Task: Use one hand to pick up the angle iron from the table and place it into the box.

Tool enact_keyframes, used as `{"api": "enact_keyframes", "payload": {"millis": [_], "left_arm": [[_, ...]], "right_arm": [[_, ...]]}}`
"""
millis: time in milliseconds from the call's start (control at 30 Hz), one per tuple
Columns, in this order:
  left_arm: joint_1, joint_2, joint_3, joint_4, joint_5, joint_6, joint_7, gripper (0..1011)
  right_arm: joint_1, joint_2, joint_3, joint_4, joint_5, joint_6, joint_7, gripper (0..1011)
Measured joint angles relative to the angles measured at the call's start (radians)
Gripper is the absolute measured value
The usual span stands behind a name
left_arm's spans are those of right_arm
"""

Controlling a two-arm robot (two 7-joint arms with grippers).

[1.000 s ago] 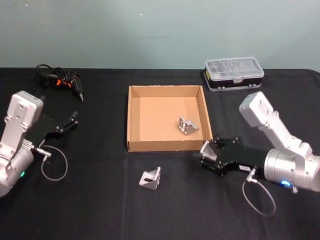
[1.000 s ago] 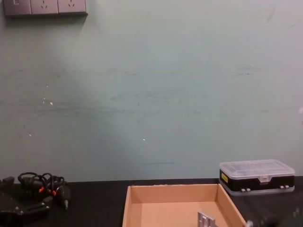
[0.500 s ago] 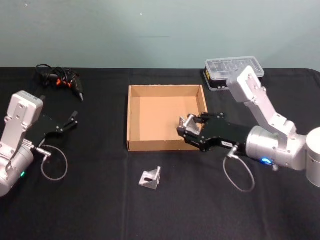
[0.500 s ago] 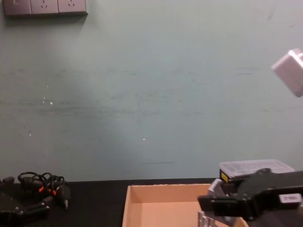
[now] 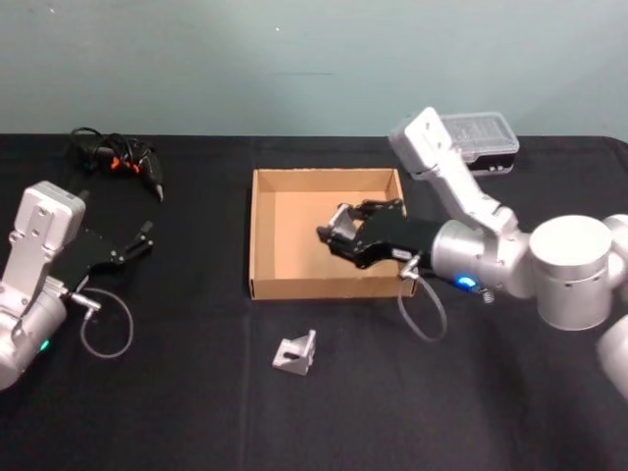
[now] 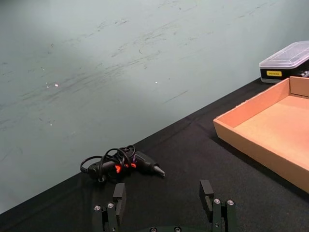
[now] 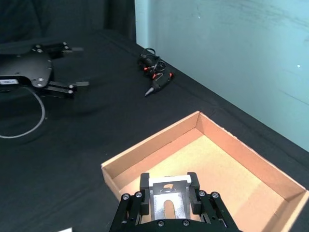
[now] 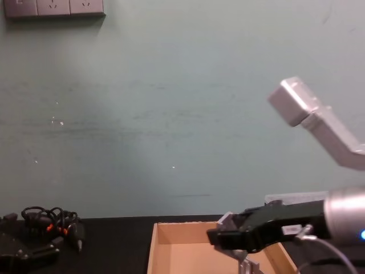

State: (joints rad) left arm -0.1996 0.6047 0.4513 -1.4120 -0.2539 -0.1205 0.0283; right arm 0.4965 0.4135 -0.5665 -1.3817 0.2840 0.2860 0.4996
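My right gripper hangs over the middle of the tan cardboard box, shut on a silver angle iron held upright between its fingers. In the chest view the right gripper floats in front of the box's far wall. Under it, a sliver of another grey angle iron shows inside the box. One more angle iron lies on the black table in front of the box. My left gripper rests open at the far left, holding nothing.
A clear-lidded plastic case sits at the back right, partly behind my right arm. A black tool with coiled orange-marked cable lies at the back left. A loose cable loop hangs by the left arm.
My right gripper has travelled left with the angle iron, from beside the box's front right corner, across the right wall, to above the box's inside. The left arm has not moved.
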Motion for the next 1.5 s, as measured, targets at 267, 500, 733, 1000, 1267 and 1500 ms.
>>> {"api": "enact_keyframes", "payload": {"millis": [267,500,733,1000,1267,1500], "left_arm": [[0.000,0.000,0.000,0.000,0.000,0.000,0.000,1000],[0.000,0.000,0.000,0.000,0.000,0.000,0.000,1000],[0.000,0.000,0.000,0.000,0.000,0.000,0.000,1000],[0.000,0.000,0.000,0.000,0.000,0.000,0.000,1000],[0.000,0.000,0.000,0.000,0.000,0.000,0.000,1000],[0.000,0.000,0.000,0.000,0.000,0.000,0.000,1000]], "right_arm": [[0.071,-0.083,-0.029,0.147,-0.034,-0.015,0.006,458],[0.115,-0.135,-0.044,0.244,-0.059,-0.028,0.014,458],[0.157,-0.173,-0.055,0.327,-0.091,-0.033,0.022,459],[0.173,-0.191,-0.056,0.363,-0.113,-0.032,0.029,458],[0.180,-0.203,-0.055,0.380,-0.131,-0.026,0.037,458],[0.176,-0.205,-0.050,0.382,-0.139,-0.014,0.040,476]]}}
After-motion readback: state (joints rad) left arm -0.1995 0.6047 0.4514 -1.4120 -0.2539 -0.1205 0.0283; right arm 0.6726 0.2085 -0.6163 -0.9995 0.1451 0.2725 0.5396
